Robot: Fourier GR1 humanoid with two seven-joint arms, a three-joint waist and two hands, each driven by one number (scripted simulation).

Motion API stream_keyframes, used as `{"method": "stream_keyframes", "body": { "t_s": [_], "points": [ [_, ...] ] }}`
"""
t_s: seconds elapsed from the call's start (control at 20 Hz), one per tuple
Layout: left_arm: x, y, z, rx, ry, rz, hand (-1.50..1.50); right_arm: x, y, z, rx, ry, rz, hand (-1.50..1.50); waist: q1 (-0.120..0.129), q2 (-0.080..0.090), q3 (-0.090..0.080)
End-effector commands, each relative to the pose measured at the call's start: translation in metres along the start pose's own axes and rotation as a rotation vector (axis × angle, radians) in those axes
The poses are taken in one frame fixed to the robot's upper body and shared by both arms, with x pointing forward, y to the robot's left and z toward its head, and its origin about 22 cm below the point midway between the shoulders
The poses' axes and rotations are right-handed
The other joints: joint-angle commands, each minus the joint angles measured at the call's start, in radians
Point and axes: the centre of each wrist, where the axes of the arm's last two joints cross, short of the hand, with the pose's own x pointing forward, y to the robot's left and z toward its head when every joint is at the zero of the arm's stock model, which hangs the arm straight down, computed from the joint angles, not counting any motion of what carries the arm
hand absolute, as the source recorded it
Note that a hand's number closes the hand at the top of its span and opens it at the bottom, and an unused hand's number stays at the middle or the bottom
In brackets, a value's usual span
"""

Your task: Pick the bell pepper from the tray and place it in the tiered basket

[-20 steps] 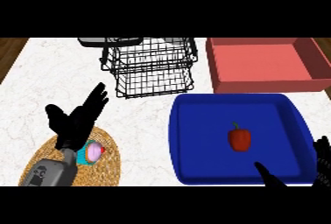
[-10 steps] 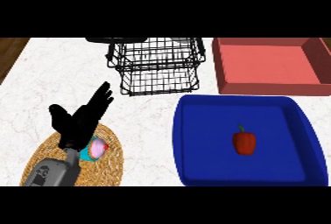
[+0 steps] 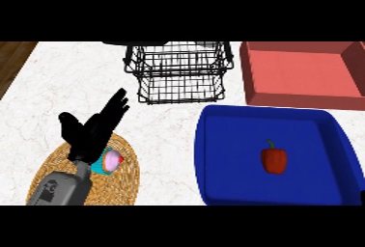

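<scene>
Left robot hand [image 3: 92, 130] fingers spread, over woven round mat [image 3: 53, 166]; glossy bell pepper [image 3: 274, 159] in blue tray [image 3: 214, 144].

White marble counter top [image 3: 43, 101] with faint veining; dark wood floor [image 3: 14, 58] at upper left corner

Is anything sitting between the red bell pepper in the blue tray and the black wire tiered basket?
Nothing visible does. The red bell pepper lies alone in the blue tray; only the tray's rim and bare white counter separate it from the black wire tiered basket.
</scene>
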Motion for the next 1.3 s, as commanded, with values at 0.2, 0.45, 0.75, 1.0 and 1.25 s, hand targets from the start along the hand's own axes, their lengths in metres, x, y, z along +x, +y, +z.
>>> {"method": "stream_keyframes", "body": {
  "t_s": [0.2, 0.45, 0.75, 1.0, 1.25],
  "points": [
    [-0.006, -0.017, -0.006, 0.009, 0.005, -0.005, 0.00, 0.056, 0.029, -0.013, 0.020, 0.157, 0.187, -1.50, -0.001, -0.003, 0.003],
    [-0.009, 0.001, 0.006, 0.016, 0.039, 0.020, 0.00, 0.098, 0.059, -0.023, 0.082, 0.198, 0.231, -1.50, -0.018, -0.016, 0.007],
    [0.002, -0.010, -0.004, 0.023, 0.009, 0.004, 0.00, 0.109, 0.091, -0.036, 0.128, 0.218, 0.265, -1.50, -0.028, -0.017, 0.007],
    [0.008, 0.010, 0.003, 0.033, 0.001, 0.022, 0.00, 0.071, 0.103, -0.020, 0.102, 0.254, 0.293, -1.50, -0.032, -0.020, 0.008],
    [0.011, 0.004, 0.008, 0.042, 0.023, 0.016, 0.00, 0.080, 0.101, -0.030, 0.054, 0.263, 0.288, -1.50, -0.030, -0.020, 0.008]
  ]
}}
